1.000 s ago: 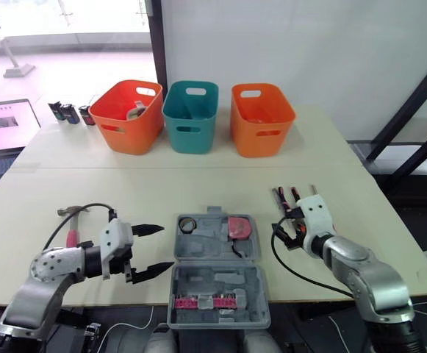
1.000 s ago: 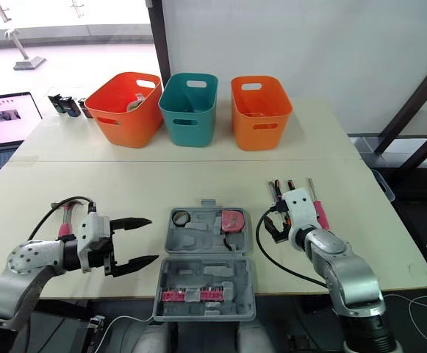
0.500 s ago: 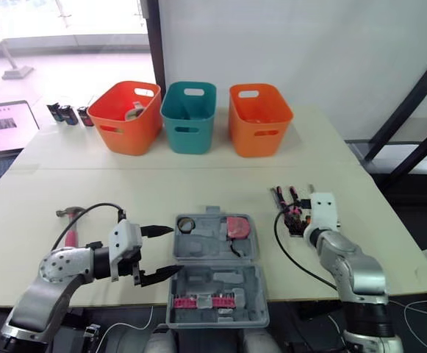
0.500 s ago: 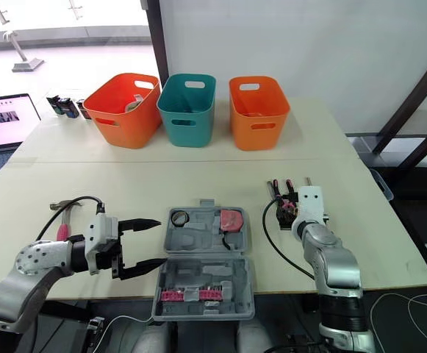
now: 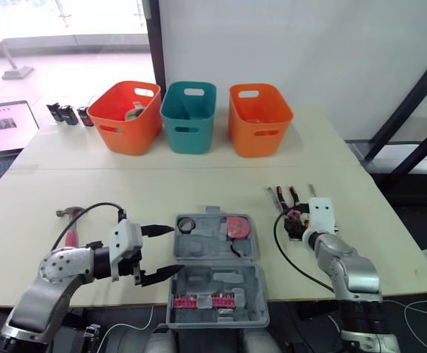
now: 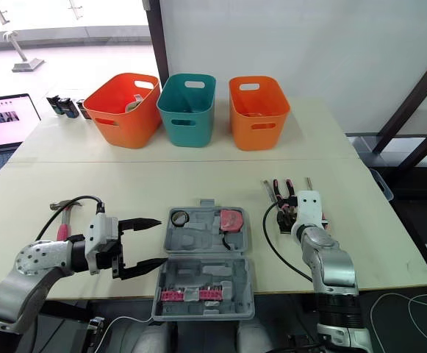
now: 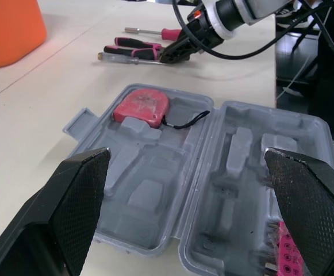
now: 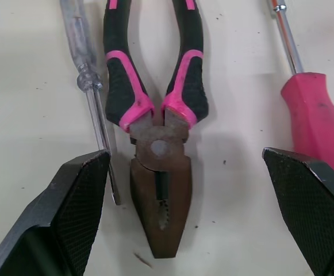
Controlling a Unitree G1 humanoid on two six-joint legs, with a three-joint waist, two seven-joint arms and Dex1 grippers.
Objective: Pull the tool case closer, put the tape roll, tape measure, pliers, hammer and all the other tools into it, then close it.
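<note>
The grey tool case (image 5: 214,283) lies open at the table's front edge. In it sit a pink tape measure (image 5: 237,226) and a tape roll (image 5: 187,223). My left gripper (image 5: 175,250) is open just left of the case, its fingers pointing at the case's left side. The hammer (image 5: 70,225) lies behind that arm. The pink-and-black pliers (image 8: 158,138) lie right of the case between a clear tester screwdriver (image 8: 91,100) and a pink screwdriver (image 8: 315,112). My right gripper (image 8: 184,154) is open, one finger on each side of the pliers' head.
Two orange baskets (image 5: 128,116) (image 5: 259,119) and a teal one (image 5: 189,115) stand in a row at the back. A laptop (image 5: 4,126) and small dark items (image 5: 66,113) sit at the far left. A row of pink bits (image 5: 202,301) lies in the case's near half.
My left gripper has moved only slightly right, still at the case's left side. My right gripper has swung over to the pliers and settled at their head.
</note>
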